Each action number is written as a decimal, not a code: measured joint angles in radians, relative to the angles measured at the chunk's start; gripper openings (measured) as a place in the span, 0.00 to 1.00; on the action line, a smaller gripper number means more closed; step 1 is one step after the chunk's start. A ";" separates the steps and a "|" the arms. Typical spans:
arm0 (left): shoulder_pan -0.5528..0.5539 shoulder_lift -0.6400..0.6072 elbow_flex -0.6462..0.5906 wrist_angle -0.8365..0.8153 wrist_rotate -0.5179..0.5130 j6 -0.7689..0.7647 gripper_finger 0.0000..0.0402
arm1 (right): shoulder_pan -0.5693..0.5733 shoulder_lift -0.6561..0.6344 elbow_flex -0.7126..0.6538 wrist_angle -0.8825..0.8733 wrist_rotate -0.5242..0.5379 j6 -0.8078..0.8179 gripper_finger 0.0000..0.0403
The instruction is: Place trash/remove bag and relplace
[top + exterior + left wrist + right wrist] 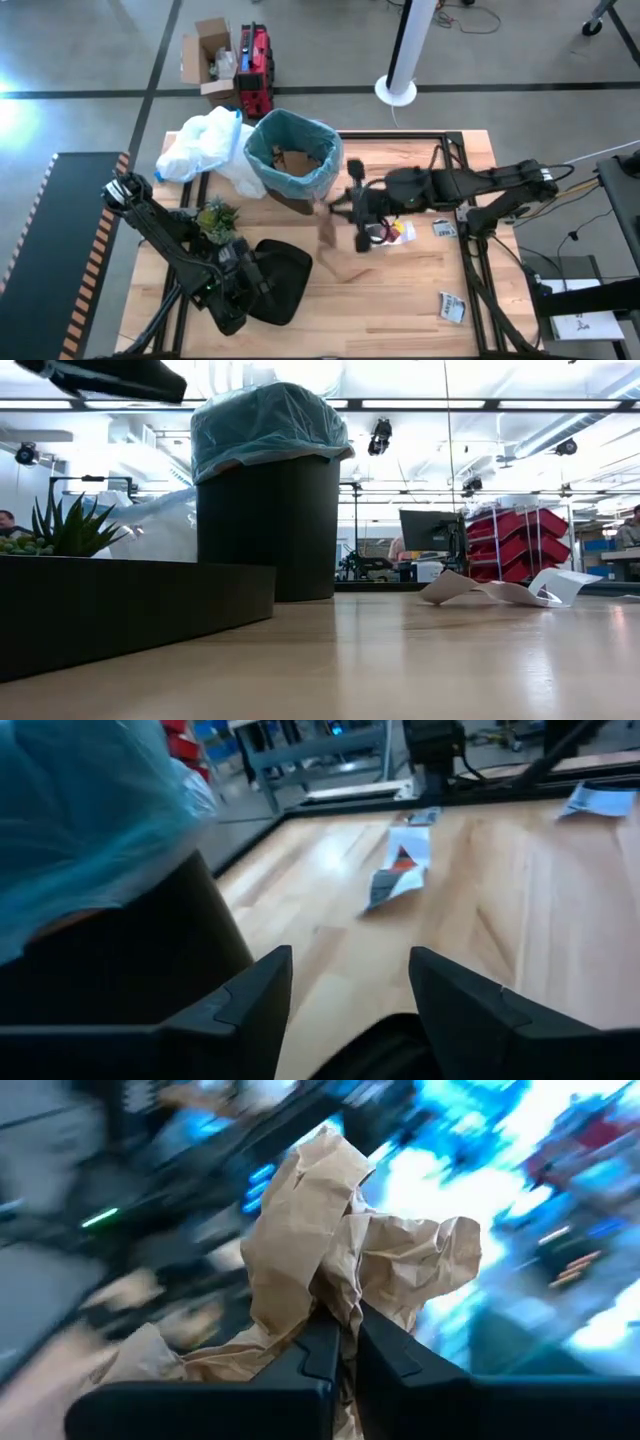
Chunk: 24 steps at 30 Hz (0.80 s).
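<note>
Right gripper (pixel 340 1342) clamped on a piece of crumpled brown paper (pixel 340 1250), fingers pinched together on a fold near its lower edge. High view puts this arm over mid-table, just beside the bin (pixel 292 155), the paper hanging below the gripper

Bin stands toward the far edge, lined with the light-blue bag (pixel 325 135); more brown paper already lies inside

Left gripper (pixel 345 1005) held well above the table at the near side, beside the black tray with the plant (pixel 215 218); its fingers stand apart, nothing between them

Wrappers (pixel 452 307) lie on the bare wood, well apart from the bin

Handling, as judged: paper is light, soft, springy; it crushes under a pinch rather than slipping. Best taken at a thick crease, not a loose flap, which may tear or unfold. Wrappers look slick and thin; an edge pinch seems needed
</note>
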 joint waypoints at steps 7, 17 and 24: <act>0.004 0.000 -0.003 0.012 -0.028 0.001 0.44 | -0.143 0.079 0.046 0.287 0.224 -0.199 0.06; 0.006 0.000 -0.003 0.030 -0.046 0.009 0.40 | -0.316 0.263 0.056 0.509 0.459 -0.435 0.15; 0.006 0.000 -0.003 0.034 -0.053 0.035 0.38 | -0.308 0.334 0.054 0.465 0.486 -0.541 0.36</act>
